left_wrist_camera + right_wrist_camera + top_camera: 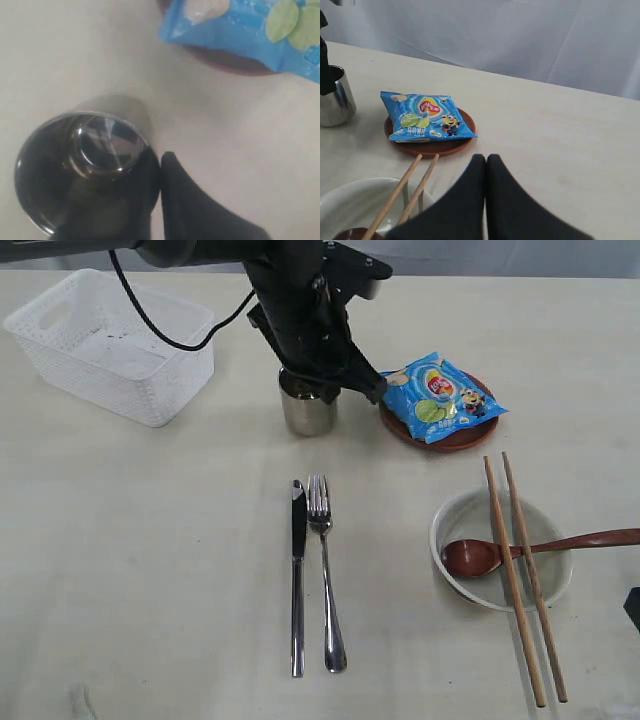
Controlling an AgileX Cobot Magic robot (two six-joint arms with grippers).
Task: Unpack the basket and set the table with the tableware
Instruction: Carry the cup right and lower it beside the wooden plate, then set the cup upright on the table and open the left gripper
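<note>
The right gripper (486,159) has its two black fingers pressed together with nothing between them; the exterior view shows at most a dark scrap of it at the frame's edge. Just ahead of it sits the off-white bowl (447,515), cut off in the wrist view. The wooden chopsticks (520,580) lie across its rim and the dark red-brown spoon (475,557) rests in it, the end of the handle running out of frame. Well off to that gripper's side, the steel knife (298,570) and fork (325,580) lie side by side on the table (150,570).

Farther on, the left gripper (159,161) is clamped on the wall of the steel cup (308,417), which stands upright on the table. One finger shows against the outside of the rim; the other is lost in the dark interior. From the exterior view the arm hides the cup's mouth. Just beside this gripper lies the reddish-brown plate (462,441), mostly covered by a blue chip bag (440,395), so only its rim shows. Farthest, well apart on the gripper's other side, stands the white lattice basket (150,390)
</note>
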